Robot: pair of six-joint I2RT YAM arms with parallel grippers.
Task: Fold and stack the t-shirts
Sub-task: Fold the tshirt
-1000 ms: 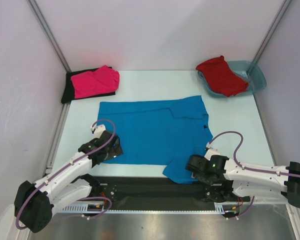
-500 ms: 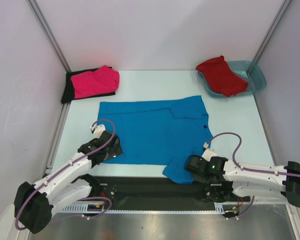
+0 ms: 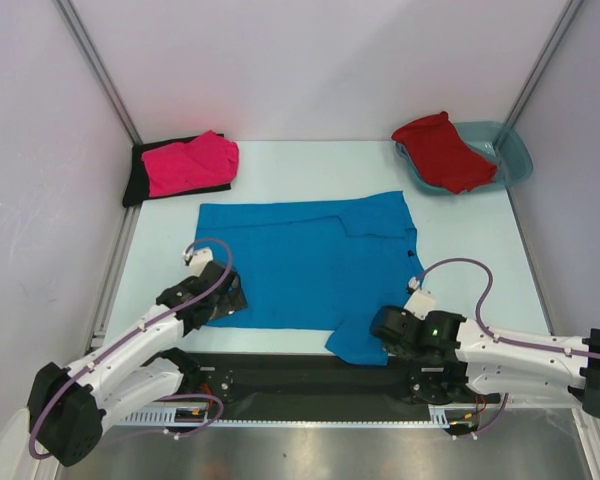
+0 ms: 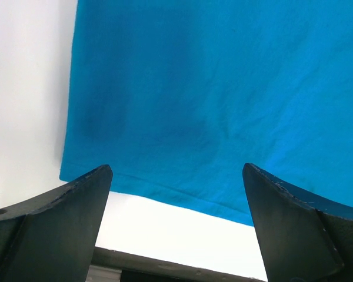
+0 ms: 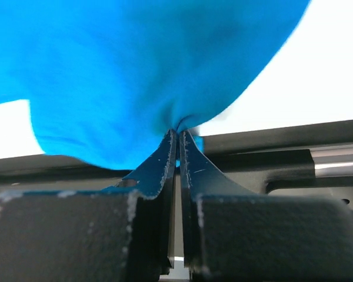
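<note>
Limp and light, the blue t-shirt (image 3: 310,265) looks best taken at its hem corners: right jaws pinch the lower-right one shut, left jaws gape empty by the lower-left.

The top camera sits high behind my bases, looking down and forward over the whole table (image 3: 310,170). Each wrist camera peers close along its own fingers (image 4: 53,229): the left at the near hem of the blue t-shirt (image 3: 300,265), the right, nearer still, at its near corner; the top view holds both spots.
</note>
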